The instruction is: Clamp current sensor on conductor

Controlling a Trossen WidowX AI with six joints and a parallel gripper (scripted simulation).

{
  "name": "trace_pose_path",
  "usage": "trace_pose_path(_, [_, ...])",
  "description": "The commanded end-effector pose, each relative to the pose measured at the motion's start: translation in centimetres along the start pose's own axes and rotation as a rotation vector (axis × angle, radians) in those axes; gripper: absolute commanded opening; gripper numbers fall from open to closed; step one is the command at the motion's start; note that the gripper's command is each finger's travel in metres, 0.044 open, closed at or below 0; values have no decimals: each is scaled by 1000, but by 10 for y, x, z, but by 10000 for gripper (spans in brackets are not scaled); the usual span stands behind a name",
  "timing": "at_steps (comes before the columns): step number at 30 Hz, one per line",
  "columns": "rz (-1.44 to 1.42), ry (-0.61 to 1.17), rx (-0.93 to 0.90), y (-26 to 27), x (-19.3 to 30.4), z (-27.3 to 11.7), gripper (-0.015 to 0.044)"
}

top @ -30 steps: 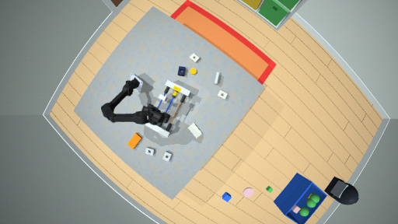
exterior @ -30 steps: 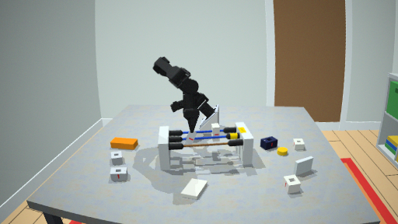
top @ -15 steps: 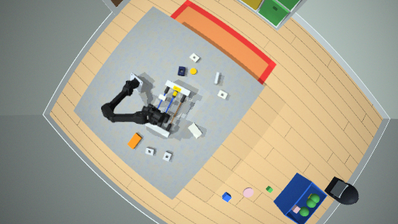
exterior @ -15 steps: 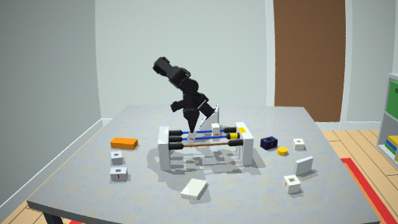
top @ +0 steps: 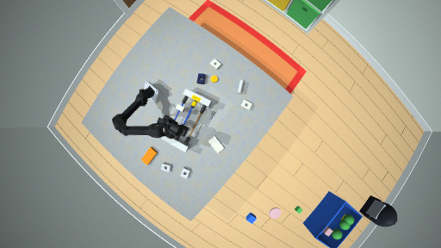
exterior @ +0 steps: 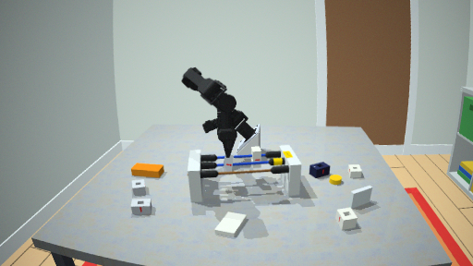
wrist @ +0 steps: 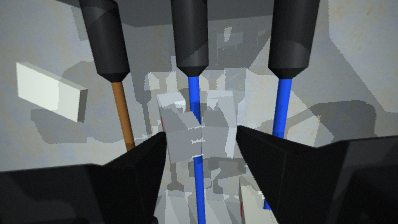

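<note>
My gripper (exterior: pixel 228 156) (wrist: pixel 201 134) is shut on the grey sensor (exterior: pixel 229 161) (wrist: pixel 182 142), one finger on each side. The sensor sits around the middle blue conductor (exterior: pixel 249 163) (wrist: pixel 200 190), near its left end in the exterior view. In the wrist view its halves meet at the near side, with a gap between them farther up; whether it is latched cannot be told. Its small red mark faces the exterior view; the arrow's direction is unclear. A yellow band (top: pixel 194 103) (exterior: pixel 277 162) is at the conductor's other end, by a yellow label (top: pixel 195 98) (exterior: pixel 287 154), unreadable here.
A white block-like sensor (top: pixel 177 107) (exterior: pixel 256 153) is on the neighbouring blue conductor. A brown conductor (exterior: pixel 240 173) (wrist: pixel 123 110) runs on the other side. White end blocks (exterior: pixel 195 182) (exterior: pixel 293 180) bear all three. An orange block (top: pixel 149 156) (exterior: pixel 147 170) and a white slab (top: pixel 216 145) (exterior: pixel 231 223) lie nearby.
</note>
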State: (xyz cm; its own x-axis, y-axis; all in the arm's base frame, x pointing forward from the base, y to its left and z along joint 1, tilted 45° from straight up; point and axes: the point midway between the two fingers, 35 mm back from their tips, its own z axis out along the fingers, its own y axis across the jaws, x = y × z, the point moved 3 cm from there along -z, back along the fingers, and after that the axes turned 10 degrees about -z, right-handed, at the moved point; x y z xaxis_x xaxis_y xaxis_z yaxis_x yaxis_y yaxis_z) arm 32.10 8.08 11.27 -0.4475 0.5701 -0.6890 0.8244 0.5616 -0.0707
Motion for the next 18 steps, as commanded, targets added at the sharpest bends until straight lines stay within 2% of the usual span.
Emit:
trace_pose_path(1, [6,7,23,5,0,0,0])
trace_pose_path(17, [2,37,222,21,-3,7,0])
trace_pose_path(18, [-4,32,189,17,-3,5,26])
